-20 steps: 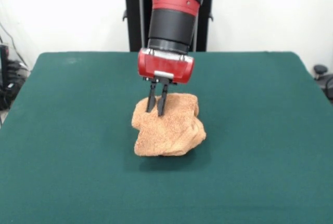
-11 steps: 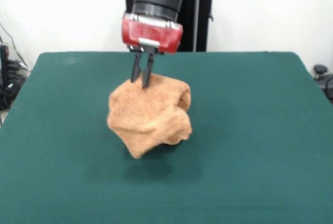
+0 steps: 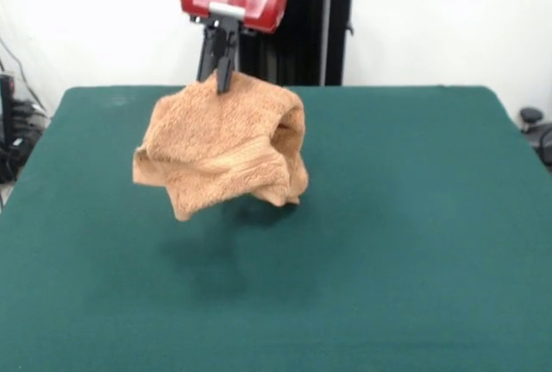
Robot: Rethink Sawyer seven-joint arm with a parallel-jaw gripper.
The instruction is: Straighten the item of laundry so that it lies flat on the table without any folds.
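Fingers [image 3: 219, 66] pinched on the top edge of the towel [image 3: 222, 149], which hangs bunched and folded, clear of the green counter [image 3: 414, 217]. Step looks like lift-to-unfurl; next move likely needs lowering and dragging it flat so folds drop out.

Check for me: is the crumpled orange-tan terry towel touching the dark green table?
Apart. In the front view the crumpled orange-tan terry towel hangs from the gripper, clamped on its top edge; green cloth and a shadow show beneath it on the dark green table.
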